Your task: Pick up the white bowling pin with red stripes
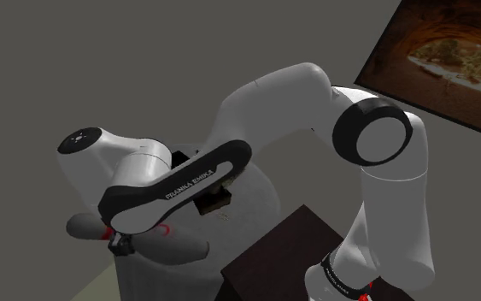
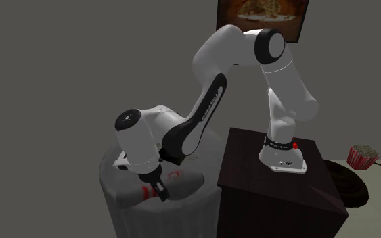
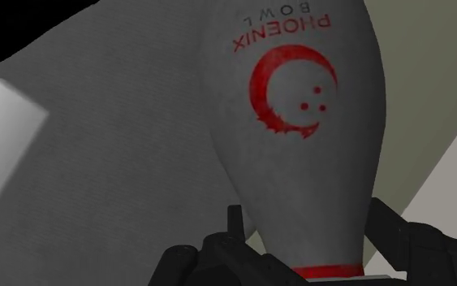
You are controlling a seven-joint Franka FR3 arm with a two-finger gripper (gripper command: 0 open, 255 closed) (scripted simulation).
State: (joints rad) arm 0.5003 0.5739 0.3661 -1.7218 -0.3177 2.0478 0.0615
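Wrist view puts you right on the bowling pin (image 3: 299,138): its pale grey body carries a red crescent logo with the words PHOENIX BOWL, and a red stripe rings the neck close to the gripper (image 3: 306,213). You can see the two black fingers (image 3: 234,236) set one on each side of that neck, with a gap showing between the left finger and the neck, so they are not yet closed on the pin. In the shoulder view the pin (image 1: 178,248) lies on its side on a round grey surface (image 1: 264,201) just beside the stand (image 1: 281,256), on the stand's side toward the shoulder view's left. The gripper (image 1: 120,244) comes down on the pin's narrow part, at the end farther from the stand, where the red stripes show. You cannot tell whether the pin is clear of the surface. In the second exterior view you get the gripper (image 2: 158,191) at the red band and the pin's (image 2: 185,184) fat end pointing toward the stand (image 2: 270,196), with the surface (image 2: 111,165) close against the stand's wall. On the stand's far side from the pin, a red-and-white popcorn tub (image 2: 363,157) sits on the floor near a dark round thing (image 2: 350,189). A framed picture (image 2: 263,15) hangs on the wall above and behind the stand.
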